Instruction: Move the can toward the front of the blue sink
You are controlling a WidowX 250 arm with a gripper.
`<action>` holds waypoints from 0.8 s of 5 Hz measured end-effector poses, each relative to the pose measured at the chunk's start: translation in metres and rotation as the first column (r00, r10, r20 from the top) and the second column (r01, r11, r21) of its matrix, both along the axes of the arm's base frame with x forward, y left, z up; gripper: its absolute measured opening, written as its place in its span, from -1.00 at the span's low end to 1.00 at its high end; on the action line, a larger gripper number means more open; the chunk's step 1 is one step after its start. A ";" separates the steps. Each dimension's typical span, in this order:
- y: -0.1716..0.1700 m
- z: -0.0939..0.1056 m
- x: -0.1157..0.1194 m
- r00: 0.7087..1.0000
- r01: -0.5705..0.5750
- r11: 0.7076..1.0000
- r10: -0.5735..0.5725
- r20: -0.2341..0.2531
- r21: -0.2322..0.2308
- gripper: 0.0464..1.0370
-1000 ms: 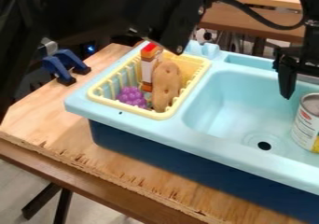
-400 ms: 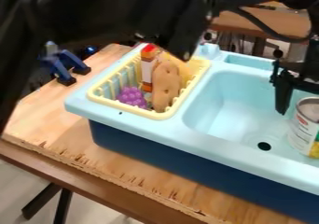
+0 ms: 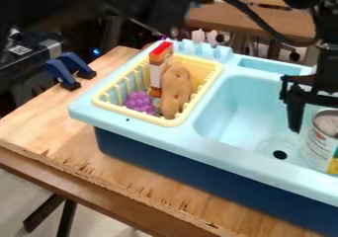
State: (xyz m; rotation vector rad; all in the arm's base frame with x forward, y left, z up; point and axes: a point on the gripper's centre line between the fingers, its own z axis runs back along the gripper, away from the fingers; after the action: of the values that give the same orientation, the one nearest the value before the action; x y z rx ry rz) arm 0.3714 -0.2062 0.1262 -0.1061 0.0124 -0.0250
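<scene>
Tin can [image 3: 318, 144] is observed in light-blue toy sink [image 3: 231, 151] near black gripper [image 3: 305, 97], which is open.

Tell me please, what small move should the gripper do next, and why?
Probably a slow, slight easing of the gripper toward the can. The gripper hangs over the sink close by the can, and I cannot tell whether they touch, so a quick move could knock it.
</scene>
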 end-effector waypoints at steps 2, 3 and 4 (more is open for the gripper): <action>-0.006 -0.002 -0.053 0.987 -0.077 0.997 0.074 -0.140 -0.013 0.93; -0.012 0.001 -0.067 0.986 -0.044 0.999 0.046 -0.160 0.015 0.93; -0.005 0.005 -0.066 0.982 -0.010 0.997 0.025 -0.188 0.078 0.93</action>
State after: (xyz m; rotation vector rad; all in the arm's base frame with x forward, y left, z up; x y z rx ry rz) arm 0.3055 -0.2114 0.1316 -0.0313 0.2021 0.0034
